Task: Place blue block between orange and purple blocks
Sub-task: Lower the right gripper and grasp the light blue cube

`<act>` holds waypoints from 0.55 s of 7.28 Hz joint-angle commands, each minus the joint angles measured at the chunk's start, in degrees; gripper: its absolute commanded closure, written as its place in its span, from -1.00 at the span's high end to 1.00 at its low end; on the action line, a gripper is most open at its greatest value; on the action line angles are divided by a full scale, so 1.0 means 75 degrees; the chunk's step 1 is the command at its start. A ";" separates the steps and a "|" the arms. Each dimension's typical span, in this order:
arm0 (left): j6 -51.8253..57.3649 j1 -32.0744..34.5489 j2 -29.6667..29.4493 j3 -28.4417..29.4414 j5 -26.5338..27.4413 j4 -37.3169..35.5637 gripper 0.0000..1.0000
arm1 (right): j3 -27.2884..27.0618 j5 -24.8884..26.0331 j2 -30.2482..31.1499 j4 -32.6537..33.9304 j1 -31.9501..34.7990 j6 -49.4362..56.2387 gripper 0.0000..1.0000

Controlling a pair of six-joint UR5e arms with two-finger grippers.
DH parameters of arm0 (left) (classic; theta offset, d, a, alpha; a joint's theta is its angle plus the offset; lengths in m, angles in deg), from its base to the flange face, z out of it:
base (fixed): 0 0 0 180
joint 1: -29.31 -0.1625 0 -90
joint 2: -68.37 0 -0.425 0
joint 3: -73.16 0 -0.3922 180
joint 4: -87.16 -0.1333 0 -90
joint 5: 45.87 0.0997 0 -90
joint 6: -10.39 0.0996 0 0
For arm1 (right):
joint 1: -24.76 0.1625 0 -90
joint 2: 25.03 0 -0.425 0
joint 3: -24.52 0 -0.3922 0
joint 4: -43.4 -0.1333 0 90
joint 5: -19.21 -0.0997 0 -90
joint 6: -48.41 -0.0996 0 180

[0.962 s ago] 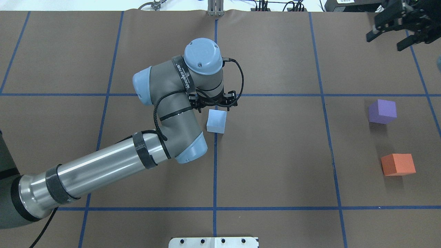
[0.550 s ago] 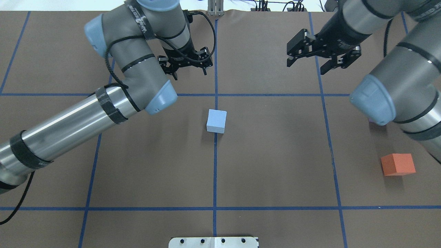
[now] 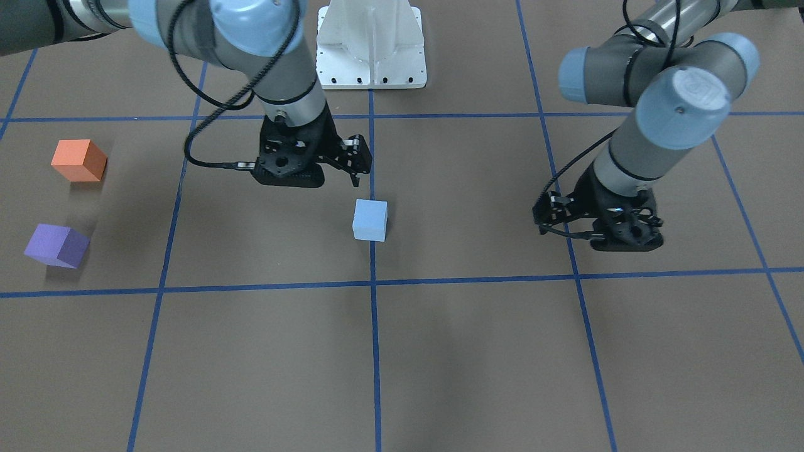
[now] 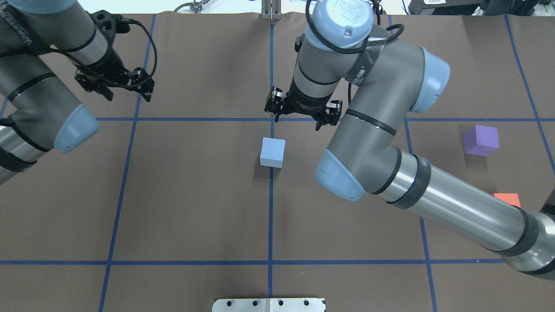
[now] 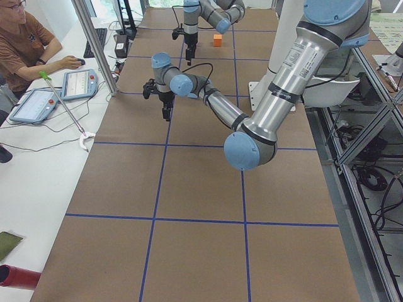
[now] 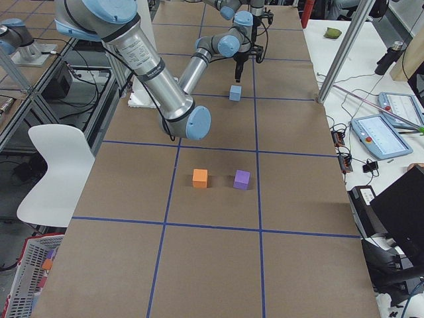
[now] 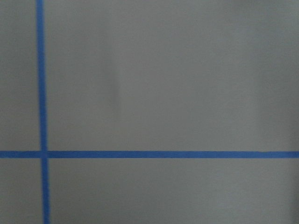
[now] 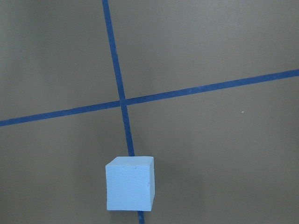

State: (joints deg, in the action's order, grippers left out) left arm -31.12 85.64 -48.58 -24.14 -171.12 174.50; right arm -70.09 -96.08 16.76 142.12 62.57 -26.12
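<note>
The light blue block (image 4: 272, 152) sits alone at the table's centre on a blue tape line; it also shows in the front view (image 3: 370, 220) and low in the right wrist view (image 8: 130, 190). My right gripper (image 4: 302, 116) hangs open and empty just beyond the block, above the table. The purple block (image 4: 481, 140) and the orange block (image 4: 507, 199) lie at the far right with a gap between them; my right arm covers part of the orange block. My left gripper (image 4: 115, 86) is open and empty at the far left.
Blue tape lines (image 4: 270, 216) divide the brown table into squares. The white robot base plate (image 4: 269, 304) is at the near edge. An operator (image 5: 25, 50) sits with tablets beside the table's far side.
My left arm has pulled away from the blue block to the far left. My right arm has swung in from the far right to just beyond the block. The block has not moved.
</note>
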 commanded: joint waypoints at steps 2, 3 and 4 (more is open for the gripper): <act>0.1899 0.1055 0.0932 -0.0140 0.0000 -0.0090 1.00 | 0.2427 0.0640 -0.0896 -0.1708 -0.0562 -0.0796 1.00; 0.1914 0.1080 0.0921 -0.0117 0.0000 -0.0102 1.00 | 0.2489 0.0897 -0.0827 -0.1712 -0.0738 -0.0716 1.00; 0.1914 0.1080 0.0921 -0.0105 0.0000 -0.0102 1.00 | 0.2629 0.0900 -0.0838 -0.1701 -0.0763 -0.0657 1.00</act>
State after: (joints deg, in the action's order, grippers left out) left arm -17.36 93.32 -41.85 -25.07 -171.12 173.80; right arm -52.21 -90.24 10.58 130.02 57.68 -31.34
